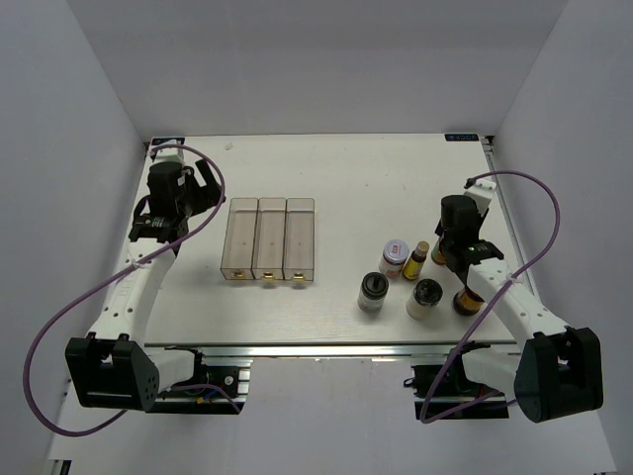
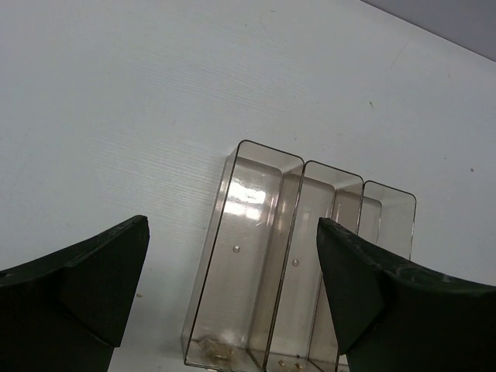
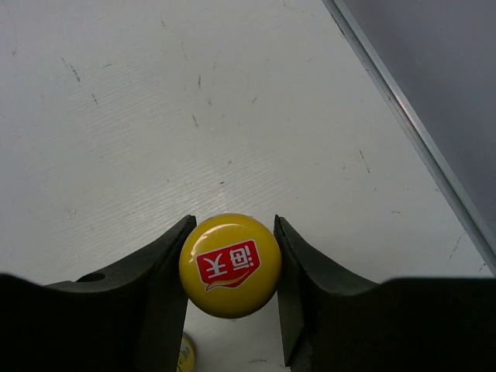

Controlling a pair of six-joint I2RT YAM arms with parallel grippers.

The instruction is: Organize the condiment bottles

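My right gripper (image 3: 232,231) is shut on the round yellow cap, with a red label, of a small yellow-capped bottle (image 3: 230,265). The bottle's body is hidden under the cap. In the top view this gripper (image 1: 453,252) is at the right end of the bottle group. To its left stand a slim brown sauce bottle (image 1: 417,260) and a white jar (image 1: 395,256). Nearer the front are two black-lidded shakers (image 1: 373,292) (image 1: 425,296) and a dark jar (image 1: 467,300). My left gripper (image 2: 232,232) is open and empty, just left of the tray (image 1: 206,186).
A clear three-compartment tray (image 1: 269,239) lies left of centre, all compartments without bottles; it also shows in the left wrist view (image 2: 298,232). The table's right edge rail (image 3: 418,132) runs close to my right gripper. Walls enclose the table on three sides.
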